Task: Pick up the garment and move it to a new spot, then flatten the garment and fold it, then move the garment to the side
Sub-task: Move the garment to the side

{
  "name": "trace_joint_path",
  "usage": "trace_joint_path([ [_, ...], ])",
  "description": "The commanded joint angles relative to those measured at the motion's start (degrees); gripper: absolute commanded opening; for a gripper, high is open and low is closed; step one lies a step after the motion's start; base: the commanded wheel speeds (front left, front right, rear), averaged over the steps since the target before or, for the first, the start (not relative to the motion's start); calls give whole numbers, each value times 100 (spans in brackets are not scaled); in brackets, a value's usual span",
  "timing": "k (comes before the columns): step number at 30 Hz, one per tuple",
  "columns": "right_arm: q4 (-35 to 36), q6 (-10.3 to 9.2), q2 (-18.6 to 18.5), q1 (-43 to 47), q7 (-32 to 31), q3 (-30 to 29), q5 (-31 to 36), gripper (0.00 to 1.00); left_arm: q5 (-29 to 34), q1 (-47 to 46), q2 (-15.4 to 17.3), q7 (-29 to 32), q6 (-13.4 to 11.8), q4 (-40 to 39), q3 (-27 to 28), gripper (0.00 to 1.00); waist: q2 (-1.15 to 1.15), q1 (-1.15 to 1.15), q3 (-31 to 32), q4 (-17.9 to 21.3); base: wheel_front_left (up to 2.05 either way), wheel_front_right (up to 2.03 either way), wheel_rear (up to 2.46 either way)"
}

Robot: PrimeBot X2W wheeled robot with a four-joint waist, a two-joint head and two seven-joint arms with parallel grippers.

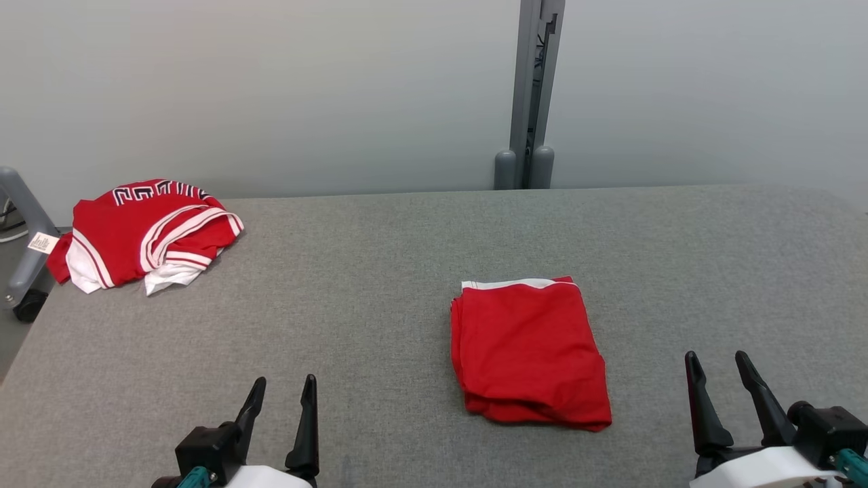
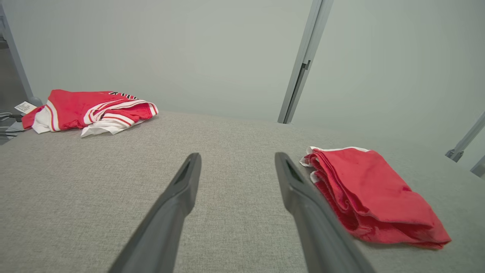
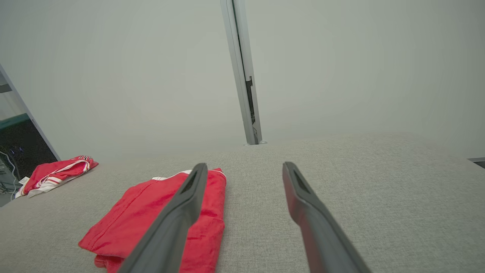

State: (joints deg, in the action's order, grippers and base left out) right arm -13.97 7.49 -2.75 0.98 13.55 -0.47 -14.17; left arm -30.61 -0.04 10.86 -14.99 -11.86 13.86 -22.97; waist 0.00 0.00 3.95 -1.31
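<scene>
- Garment [image 1: 529,352]: one folded item that lay flat on the grey fabric-covered table [image 1: 380,271], right of centre in the head view. It sat between the two grippers and a little beyond their fingertips, touching neither.
- Writing and labels: a second garment [image 1: 142,230], red with white stripes, lay loosely heaped at the table's far left corner. It carried dark, white-outlined characters along its far edge, partly folded under and not legible. A white tag [image 1: 44,242] hung at its left side, with print too small to read.
- Appearance of the folded garment: plain red cloth, folded into a compact, roughly rectangular bundle of several layers. A narrow white trim ran along the far edge. The stacked fold edges faced the left gripper's side, and the near edge was slightly rumpled.
- Left gripper [image 1: 285,379]: at the lower left of the head view, with its fingers spread apart and nothing between them.
- Right gripper [image 1: 715,354]: at the lower right, with its fingers likewise spread and empty.
- Surroundings: a pale wall stood behind the table, with a grey upright post [image 1: 536,88] at the table's far edge.
</scene>
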Motion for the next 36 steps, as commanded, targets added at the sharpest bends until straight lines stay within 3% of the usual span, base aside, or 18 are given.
trace_joint_path([
  [1,-21,1,-30,-25,-2,11,-28,100,62,-18,5,-27,40,30,47,100,0,0,3,-20,0,0,0],
  [18,-156,1,-31,-224,-170,-156,123,100,264,-68,-138,-27,203,161,195,100,0,0,-54,-120,0,0,0],
  [27,-643,1,-86,-1094,-1650,-352,515,100,316,-223,-223,-27,321,271,150,100,0,0,-279,-433,0,0,0],
  [36,-1636,0,-567,-1930,-2985,151,-625,100,369,-404,-277,-19,392,362,148,100,0,0,-499,-999,0,0,0],
])
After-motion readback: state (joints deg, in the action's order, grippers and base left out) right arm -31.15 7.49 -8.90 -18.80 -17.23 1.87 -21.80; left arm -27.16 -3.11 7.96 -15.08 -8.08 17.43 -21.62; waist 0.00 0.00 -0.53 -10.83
